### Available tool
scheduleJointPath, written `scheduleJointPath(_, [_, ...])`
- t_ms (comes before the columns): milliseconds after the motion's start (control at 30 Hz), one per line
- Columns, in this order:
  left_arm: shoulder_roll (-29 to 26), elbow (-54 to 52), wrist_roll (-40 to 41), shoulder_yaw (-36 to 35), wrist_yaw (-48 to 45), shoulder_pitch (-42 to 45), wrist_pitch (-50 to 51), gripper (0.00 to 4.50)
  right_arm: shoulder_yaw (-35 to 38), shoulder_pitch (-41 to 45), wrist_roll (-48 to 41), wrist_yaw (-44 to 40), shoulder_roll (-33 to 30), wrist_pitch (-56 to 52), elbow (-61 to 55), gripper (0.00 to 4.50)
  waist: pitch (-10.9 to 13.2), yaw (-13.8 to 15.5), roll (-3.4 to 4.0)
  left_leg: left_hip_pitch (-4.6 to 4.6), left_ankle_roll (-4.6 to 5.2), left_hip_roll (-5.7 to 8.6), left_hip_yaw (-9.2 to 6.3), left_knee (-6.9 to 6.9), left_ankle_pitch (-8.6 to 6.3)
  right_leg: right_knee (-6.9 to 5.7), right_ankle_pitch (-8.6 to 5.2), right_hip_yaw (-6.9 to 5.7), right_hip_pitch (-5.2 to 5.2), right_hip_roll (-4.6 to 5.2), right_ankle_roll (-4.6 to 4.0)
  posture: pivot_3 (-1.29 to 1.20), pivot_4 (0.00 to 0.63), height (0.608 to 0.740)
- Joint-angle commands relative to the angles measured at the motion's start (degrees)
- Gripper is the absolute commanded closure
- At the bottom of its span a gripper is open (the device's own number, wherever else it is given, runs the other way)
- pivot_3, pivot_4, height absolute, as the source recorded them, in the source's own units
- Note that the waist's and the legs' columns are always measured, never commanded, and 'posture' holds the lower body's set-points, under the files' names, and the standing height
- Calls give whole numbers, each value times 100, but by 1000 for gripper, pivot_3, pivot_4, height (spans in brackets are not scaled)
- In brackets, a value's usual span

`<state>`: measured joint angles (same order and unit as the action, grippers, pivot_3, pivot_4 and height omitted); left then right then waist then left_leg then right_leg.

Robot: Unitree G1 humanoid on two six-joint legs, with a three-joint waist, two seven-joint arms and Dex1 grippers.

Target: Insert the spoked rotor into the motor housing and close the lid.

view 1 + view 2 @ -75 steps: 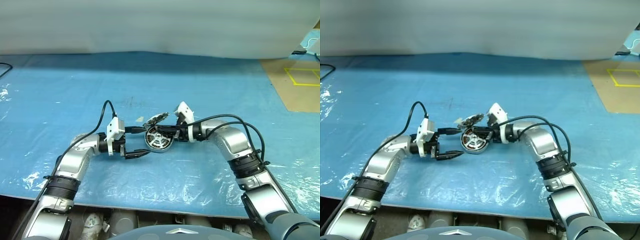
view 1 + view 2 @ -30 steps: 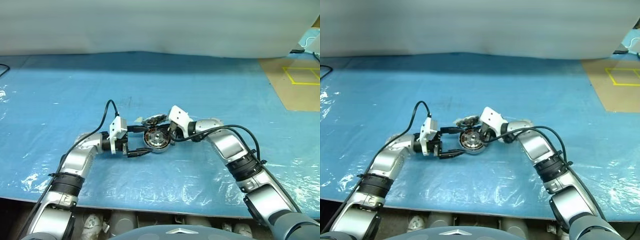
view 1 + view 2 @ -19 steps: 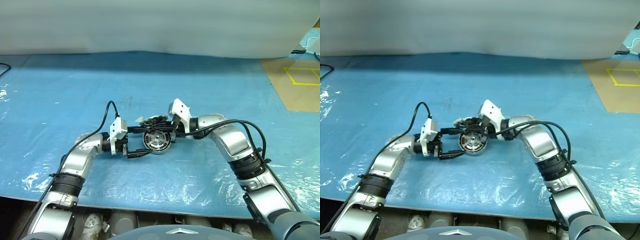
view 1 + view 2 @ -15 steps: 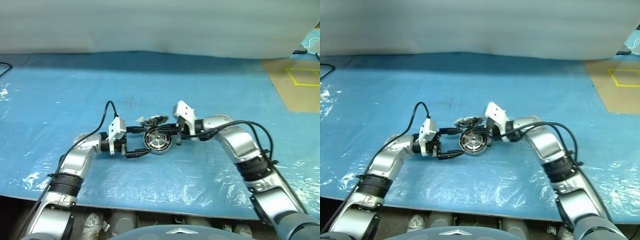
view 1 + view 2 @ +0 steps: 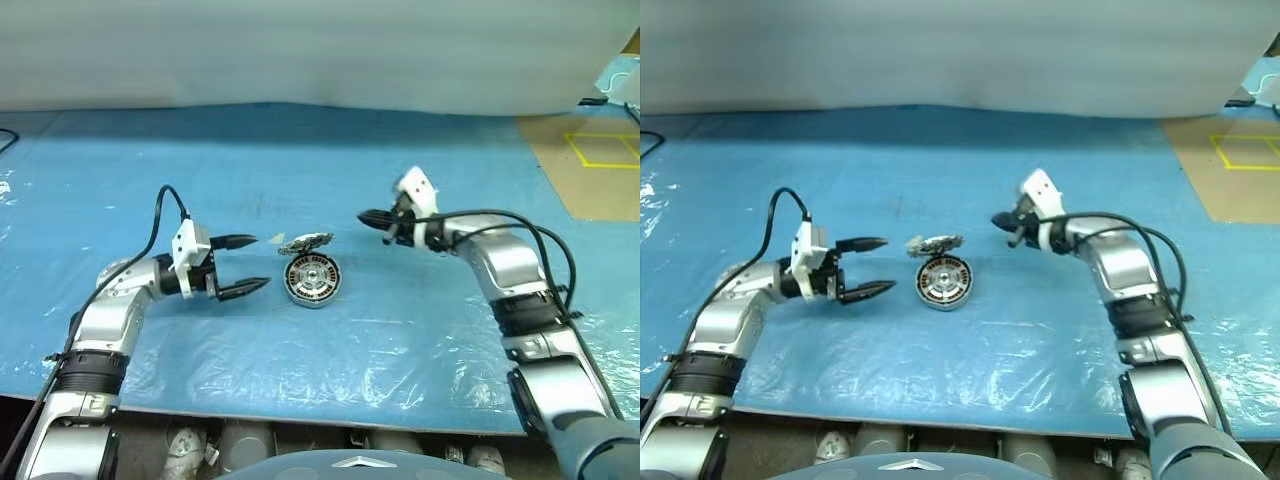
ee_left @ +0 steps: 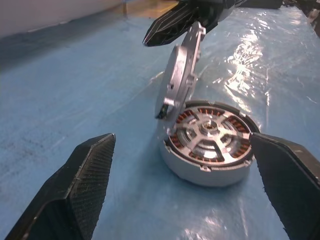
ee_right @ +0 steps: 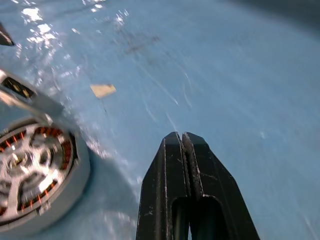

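- Since the lid (image 6: 181, 70) leans on edge against the motor housing (image 6: 209, 150) on the blue sheet, it looks thin, stiff and slippery; I'd take its rim.
- Left gripper (image 5: 243, 264) jaws gape beside the housing.
- Right gripper (image 5: 368, 217) is pinched together, empty, well apart.

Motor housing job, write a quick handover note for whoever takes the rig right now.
Left gripper: jaws wide open, empty, left of the motor housing.
Right gripper: jaws shut, empty, raised to the housing's right.
Housing sits on the blue sheet, spoked rotor seated inside.
Lid stands tilted, propped against the housing's far edge, not closed.
Done: rotor in.
Left: lay the lid flat over the housing and press it shut.
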<state>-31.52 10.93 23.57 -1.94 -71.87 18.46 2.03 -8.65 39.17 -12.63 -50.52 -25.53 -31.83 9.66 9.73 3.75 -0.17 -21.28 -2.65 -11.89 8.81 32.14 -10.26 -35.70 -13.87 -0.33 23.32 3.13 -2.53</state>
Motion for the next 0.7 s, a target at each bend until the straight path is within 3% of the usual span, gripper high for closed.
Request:
scheduleJointPath(33, [-3, -60, 82, -65, 37, 37, 41, 0, -222, 521, 55, -221, 236, 283, 251, 4470, 0, 6, 0, -5, 0, 0, 0, -1, 0, 0, 0, -1, 4, -1, 0, 0, 150, 740])
scheduleJointPath(233, [-84, -236, 145, -99, 3, 35, 147, 0, -630, 887, -25, -967, 446, 399, 214, 4470, 0, 44, -1, -46, 0, -4, -10, -1, 0, 1, 6, -29, 23, 2, 9, 0, 150, 740])
scheduleJointPath(500, [-334, -1056, 637, -215, 80, -7, 1036, 0, -1060, 350, -33, -1630, 151, 228, -719, 4470, 2, 35, -4, -45, 0, -6, -17, 6, 0, -4, 2, -33, 22, 4, 1, 0, 150, 740])
scheduleJointPath(600, [-397, -1118, 591, -164, 120, -72, 1152, 608, -1131, 192, 113, -1561, 73, 287, -677, 4500, 2, 31, -4, -42, 0, -4, -17, 9, 0, -3, 2, -29, 20, 4, 1, 0, 150, 740])
scheduleJointPath(700, [-513, -1178, 639, -54, -93, -139, 1320, 1655, -1246, 37, 327, -1440, 6, 427, -584, 4500, 2, 26, -4, -42, 0, -3, -17, 12, 0, -3, 2, -26, 20, 3, 1, 0, 150, 740])
